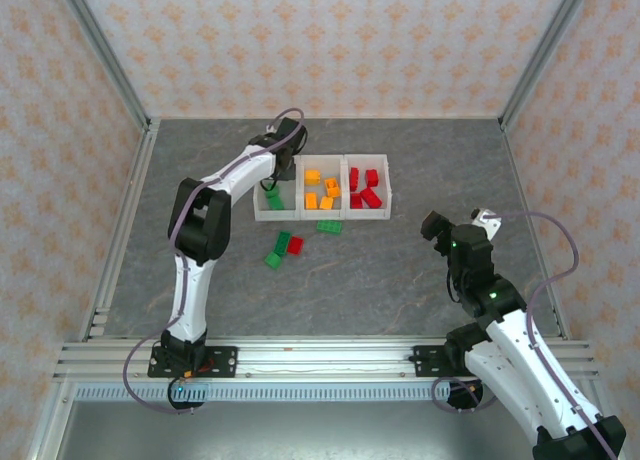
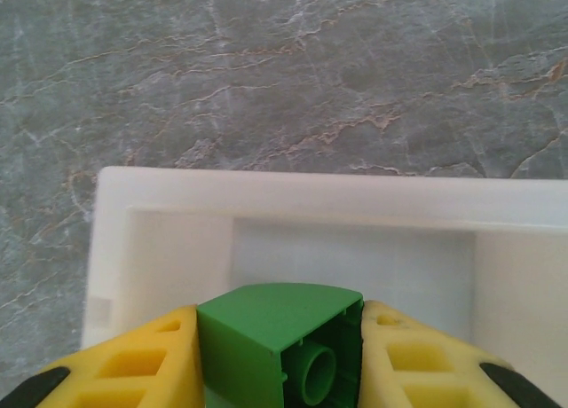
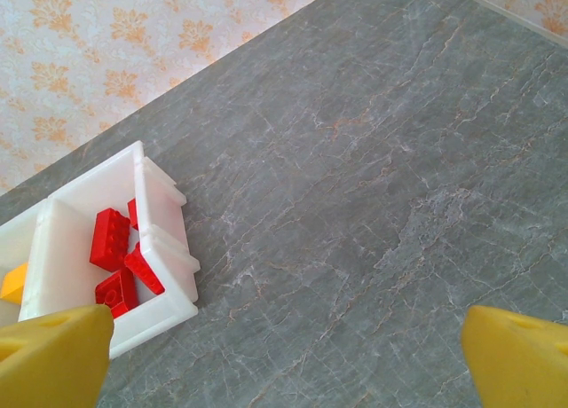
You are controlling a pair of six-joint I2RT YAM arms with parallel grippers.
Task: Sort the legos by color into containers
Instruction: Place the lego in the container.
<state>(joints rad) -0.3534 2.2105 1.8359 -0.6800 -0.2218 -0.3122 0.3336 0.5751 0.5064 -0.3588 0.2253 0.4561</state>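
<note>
Directly above open container [image 2: 311, 195], green lego [image 2: 257, 328]

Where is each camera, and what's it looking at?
Top external: high behind, looking down at left arm, right arm and containers.
Left wrist: looks down into the left container; left gripper pinches a green lego.
Right wrist: faces table and red legos; open right gripper shows.
Shared: both top and right wrist see red legos.

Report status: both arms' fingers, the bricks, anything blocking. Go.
Left fingers shut on green brick, over left bin. Right fingers open, empty. Loose green bricks and one red brick on table. Nothing blocking.
</note>
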